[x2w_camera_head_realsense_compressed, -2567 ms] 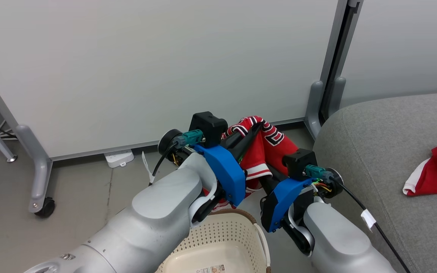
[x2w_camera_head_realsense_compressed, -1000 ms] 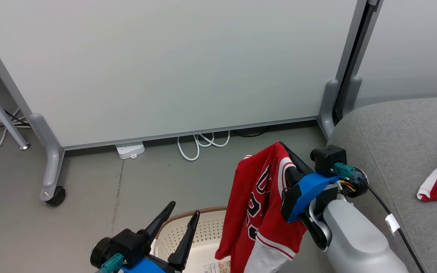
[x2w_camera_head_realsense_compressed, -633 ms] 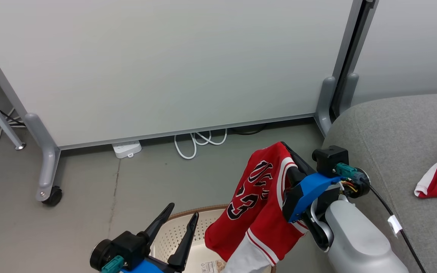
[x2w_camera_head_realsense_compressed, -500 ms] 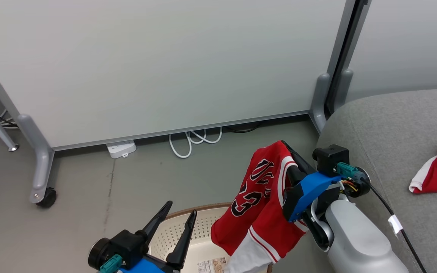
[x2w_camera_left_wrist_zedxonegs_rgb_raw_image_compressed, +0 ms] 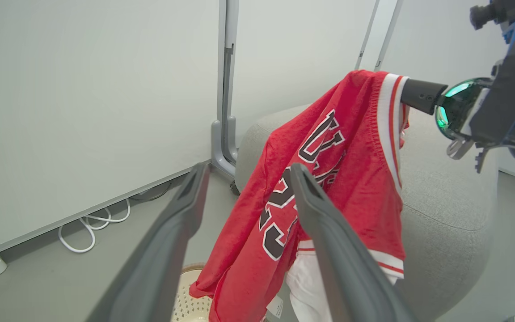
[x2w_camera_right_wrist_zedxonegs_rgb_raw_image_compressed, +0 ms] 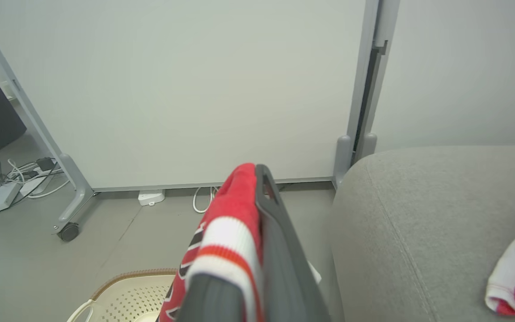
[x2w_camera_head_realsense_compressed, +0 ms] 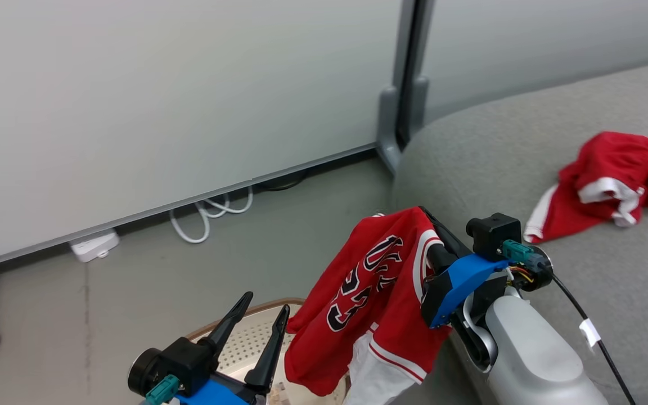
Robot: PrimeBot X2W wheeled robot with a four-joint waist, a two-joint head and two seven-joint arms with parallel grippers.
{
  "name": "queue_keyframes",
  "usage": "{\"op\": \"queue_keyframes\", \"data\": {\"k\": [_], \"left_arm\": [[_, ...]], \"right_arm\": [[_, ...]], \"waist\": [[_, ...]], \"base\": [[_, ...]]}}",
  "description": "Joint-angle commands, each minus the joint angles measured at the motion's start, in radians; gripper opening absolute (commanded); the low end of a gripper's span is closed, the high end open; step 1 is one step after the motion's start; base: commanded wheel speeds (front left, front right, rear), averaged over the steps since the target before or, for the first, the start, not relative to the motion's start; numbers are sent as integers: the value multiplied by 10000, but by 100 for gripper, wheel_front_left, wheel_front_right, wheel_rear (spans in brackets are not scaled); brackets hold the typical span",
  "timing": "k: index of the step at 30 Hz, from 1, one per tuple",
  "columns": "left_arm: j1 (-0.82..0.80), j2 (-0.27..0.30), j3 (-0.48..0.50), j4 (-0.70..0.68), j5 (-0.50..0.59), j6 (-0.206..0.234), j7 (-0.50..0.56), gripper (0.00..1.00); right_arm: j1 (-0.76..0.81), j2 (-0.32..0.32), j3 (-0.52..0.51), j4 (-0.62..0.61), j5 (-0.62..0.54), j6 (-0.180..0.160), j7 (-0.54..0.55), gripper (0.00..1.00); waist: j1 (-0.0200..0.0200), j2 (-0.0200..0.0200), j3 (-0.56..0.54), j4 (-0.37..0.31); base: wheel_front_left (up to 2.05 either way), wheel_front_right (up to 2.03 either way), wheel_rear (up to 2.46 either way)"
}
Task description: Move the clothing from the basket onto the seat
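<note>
- Our right gripper point(x2w_camera_head_realsense_compressed: 426, 217) clamps the red jersey point(x2w_camera_head_realsense_compressed: 380, 292), which hangs above the basket point(x2w_camera_head_realsense_compressed: 218, 326), beside the seat point(x2w_camera_head_realsense_compressed: 470, 157).
- Our left gripper point(x2w_camera_head_realsense_compressed: 266, 302) stands spread, empty.
- Red shorts point(x2w_camera_head_realsense_compressed: 611, 180) lie on the seat.

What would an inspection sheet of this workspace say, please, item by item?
Surface: grey floor, grey seat beside it.
Job's things: jersey hangs from the right pincer, near the basket; shorts lie on the seat.
Clutter: nothing seen.
Pincers: right pincer shut on the jersey; left pincer open, holding nothing.
Cables: white cable looped on the floor by the panel; black cable along the right arm.
Surroundings: white panel on a grey post; power strip at its foot.
</note>
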Motion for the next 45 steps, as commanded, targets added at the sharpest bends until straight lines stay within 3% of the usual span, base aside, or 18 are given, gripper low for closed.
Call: {"op": "queue_keyframes", "data": {"k": [1, 7, 17, 27, 32, 38, 45], "left_arm": [[-83, 23, -20, -23, 18, -41, -33, 100], [-98, -19, -35, -42, 69, -43, -33, 100], [-115, -41, -91, 6, 81, -43, -33, 100], [-149, -55, -220, 57, 24, -44, -33, 100], [-303, 27, -240, 2, 35, -44, -33, 100], [-747, 351, -391, -172, 182, -44, -33, 100], [-1608, 804, -633, -528, 321, -45, -33, 100]], "right_arm": [[85, -16, -38, -65, -73, -3, -2, 0], [160, -27, -84, -214, -158, -3, 68, 0], [399, -64, -380, -485, -280, -3, 192, 0], [560, -48, -585, -733, -347, -3, 289, 0], [134, -19, -748, -901, 145, -3, 541, 0], [-1812, -837, -1289, -1083, 382, -3, 1291, 0], [-4712, -2570, -2925, -1325, 426, -3, 2269, 0]], "waist": [[0, -1, 124, -582], [0, -1, 103, -1678], [0, -1, 80, -2750], [0, -1, 171, -2932], [0, -1, 436, -2765], [0, -1, 1370, -2449], [0, -1, 2899, -1812]], "base": [[0, 0, 0], [0, 0, 0], [0, 0, 0], [0, 0, 0], [0, 0, 0], [0, 0, 0], [0, 0, 0]]}}
